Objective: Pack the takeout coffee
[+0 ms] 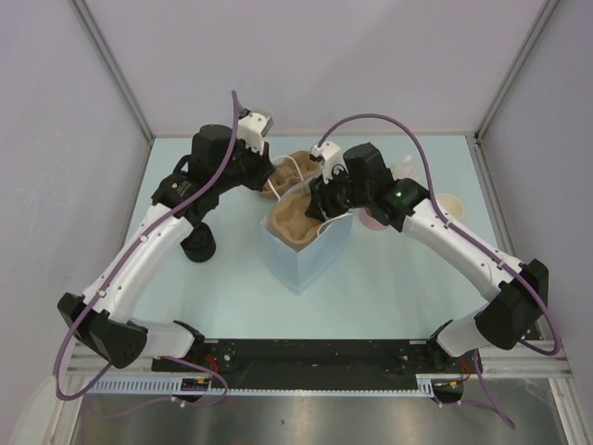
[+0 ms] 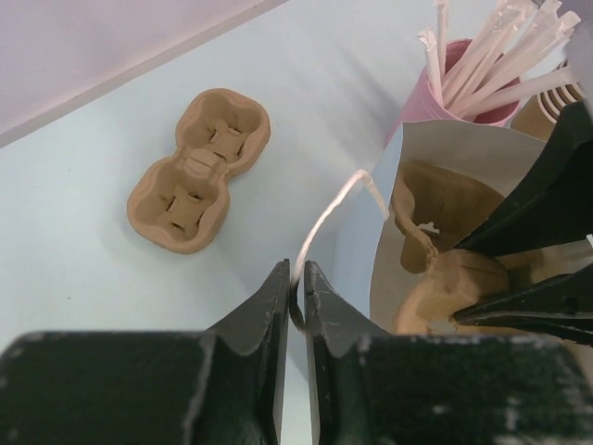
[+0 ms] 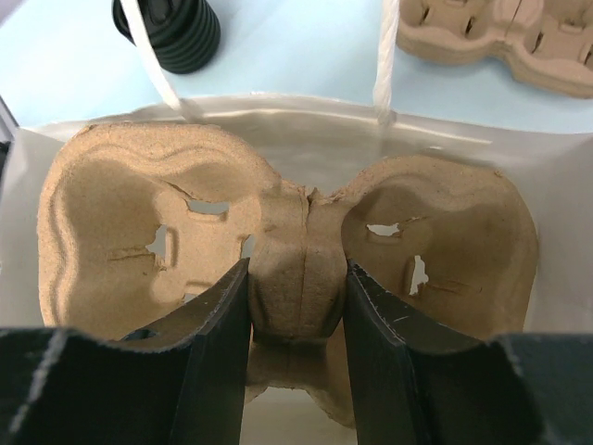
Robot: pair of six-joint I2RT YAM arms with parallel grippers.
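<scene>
Your left gripper (image 2: pixel 296 271) pinches the white cord handle (image 2: pixel 324 222) of the white paper bag (image 2: pixel 463 148), your right gripper (image 3: pixel 297 273) clamps the brown moulded-pulp cup carrier (image 3: pixel 445 232) in its mouth, and the tan kraft paper cup (image 1: pixel 448 206) stands well to that gripper's right.

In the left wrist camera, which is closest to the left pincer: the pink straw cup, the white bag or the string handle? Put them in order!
1. The string handle: pinched right in the left pincer.
2. The white bag: just to the right.
3. The pink straw cup: behind the bag, upper right.
</scene>
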